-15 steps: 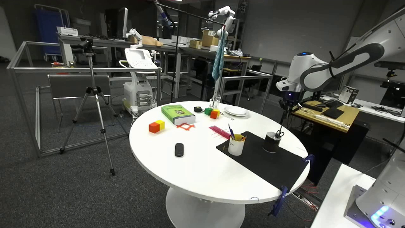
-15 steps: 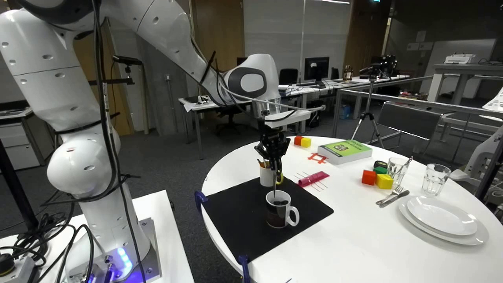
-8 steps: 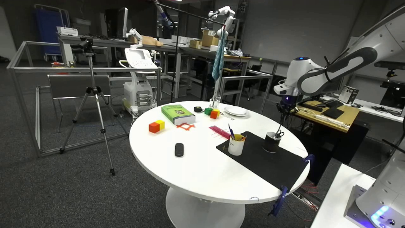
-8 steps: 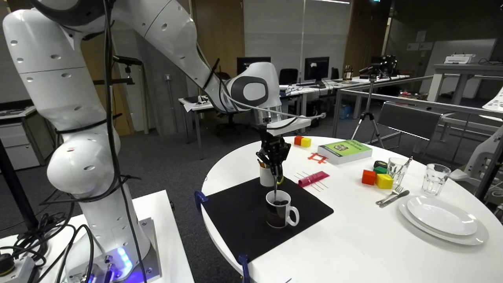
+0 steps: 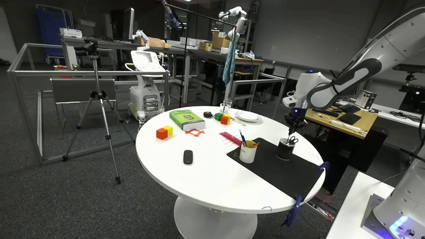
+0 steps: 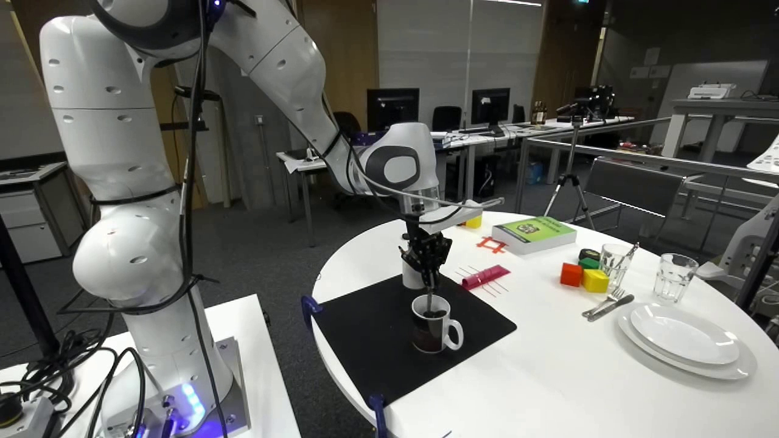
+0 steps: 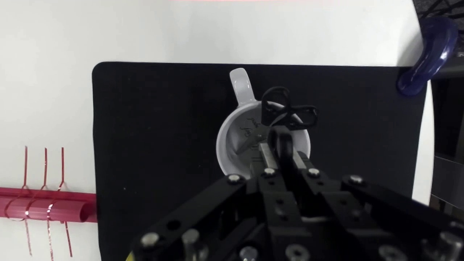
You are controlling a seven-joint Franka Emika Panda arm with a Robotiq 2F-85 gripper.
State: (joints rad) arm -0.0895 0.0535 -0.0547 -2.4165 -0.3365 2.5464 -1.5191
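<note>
End effector clenched on slim dark-handled tool, kind unclear, lower end seemingly inside round white-rimmed ceramic mug, centre of wrist view; best lowered slowly, near upright, clear of black-handled scissors at mug's upper right

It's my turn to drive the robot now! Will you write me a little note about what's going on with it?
Gripper: shut on a dark item; I can't tell what it is.
Where things are: the mug stands upright on the black mat. Black-handled scissors stick out of it, very near the gripped item. The white pen cup stands near the mat's edge.
Done: the dark item is gripped above the mug, and its lower end seems to reach inside.
Left: the gripper has not let go of it yet. Go gently, as the scissors look close enough to bump.
</note>
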